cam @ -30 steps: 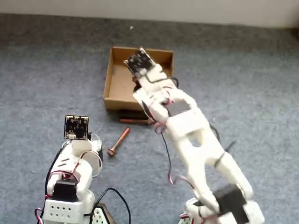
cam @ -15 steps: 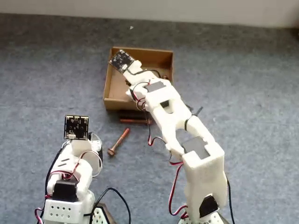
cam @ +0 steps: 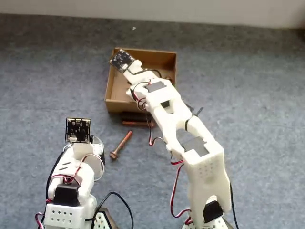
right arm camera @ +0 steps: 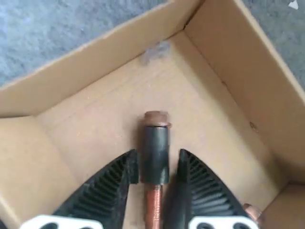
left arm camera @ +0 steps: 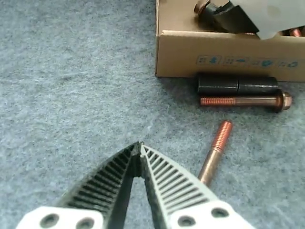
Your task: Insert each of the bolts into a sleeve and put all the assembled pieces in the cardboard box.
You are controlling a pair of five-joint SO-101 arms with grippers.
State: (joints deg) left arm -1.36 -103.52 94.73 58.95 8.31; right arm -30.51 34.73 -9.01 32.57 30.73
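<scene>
My right gripper is inside the cardboard box, opening around an assembled piece: a black sleeve with a copper bolt through it, head pointing away. In the high view the right arm stretches over the box. A loose bolt lies on the carpet between the arms. Two bare sleeves, end to end, and another bolt lie side by side against the box's front wall. My left gripper is shut and empty, low over the carpet near the loose bolt.
Another copper bolt head shows on the box floor beside my right gripper. Grey carpet covers the whole area. The left arm sits folded at the near left, with cables trailing by both bases.
The right arm has swung left and reached farther into the box with the assembled piece. The left arm and the parts on the carpet have not moved.
</scene>
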